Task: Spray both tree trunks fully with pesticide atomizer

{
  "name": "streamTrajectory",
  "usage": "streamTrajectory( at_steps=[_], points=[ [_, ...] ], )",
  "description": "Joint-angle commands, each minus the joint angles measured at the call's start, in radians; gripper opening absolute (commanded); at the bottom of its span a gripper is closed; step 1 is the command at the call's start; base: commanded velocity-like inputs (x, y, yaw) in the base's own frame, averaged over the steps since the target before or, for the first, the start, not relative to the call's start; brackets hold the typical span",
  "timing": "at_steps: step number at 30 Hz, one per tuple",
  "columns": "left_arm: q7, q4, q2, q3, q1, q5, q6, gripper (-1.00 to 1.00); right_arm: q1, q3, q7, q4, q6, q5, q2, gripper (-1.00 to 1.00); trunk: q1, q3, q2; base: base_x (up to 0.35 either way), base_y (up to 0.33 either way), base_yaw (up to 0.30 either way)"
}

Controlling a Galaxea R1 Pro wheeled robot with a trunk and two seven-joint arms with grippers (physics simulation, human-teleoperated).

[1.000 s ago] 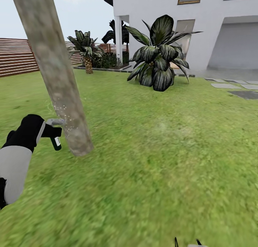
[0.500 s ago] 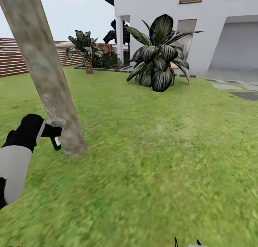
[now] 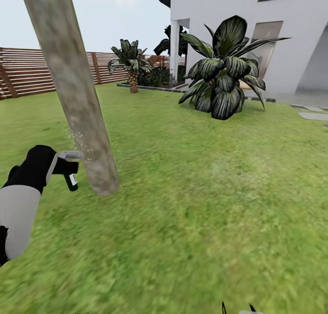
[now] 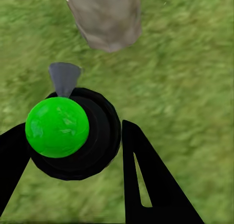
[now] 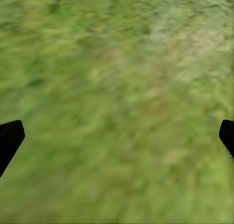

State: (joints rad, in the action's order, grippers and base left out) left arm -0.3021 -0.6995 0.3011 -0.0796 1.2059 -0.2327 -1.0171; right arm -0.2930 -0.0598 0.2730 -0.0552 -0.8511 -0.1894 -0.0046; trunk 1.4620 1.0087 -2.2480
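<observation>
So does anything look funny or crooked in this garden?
Yes, the tree trunk leans sideways instead of standing straight. Tiny pale specks of pesticide dot its lower bark and float beside it, just above where the left gripper points the pesticide atomizer at it. Nothing looks broken or spilled on the grass.

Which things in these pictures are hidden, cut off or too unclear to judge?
- Tree trunk: the head view's top edge cuts it off, so its crown is unseen; its far side is hidden.
- Pesticide: tiny specks, coverage cannot be judged.
- Pesticide atomizer: the left gripper hides much of its body in the head view.
- Right gripper: just fingertips at the right wrist view's edges.
</observation>
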Motion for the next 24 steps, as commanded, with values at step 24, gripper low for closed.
streamTrajectory(
  at_steps=[24],
  points=[
    [0.000,0.001,0.001,-0.003,-0.003,-0.002,0.000,-1.00,0.000,0.000,0.000,0.000,0.001,-0.001,0.000,1.00,0.000,0.000,0.000,0.212,-0.211,0.082]
  ],
)
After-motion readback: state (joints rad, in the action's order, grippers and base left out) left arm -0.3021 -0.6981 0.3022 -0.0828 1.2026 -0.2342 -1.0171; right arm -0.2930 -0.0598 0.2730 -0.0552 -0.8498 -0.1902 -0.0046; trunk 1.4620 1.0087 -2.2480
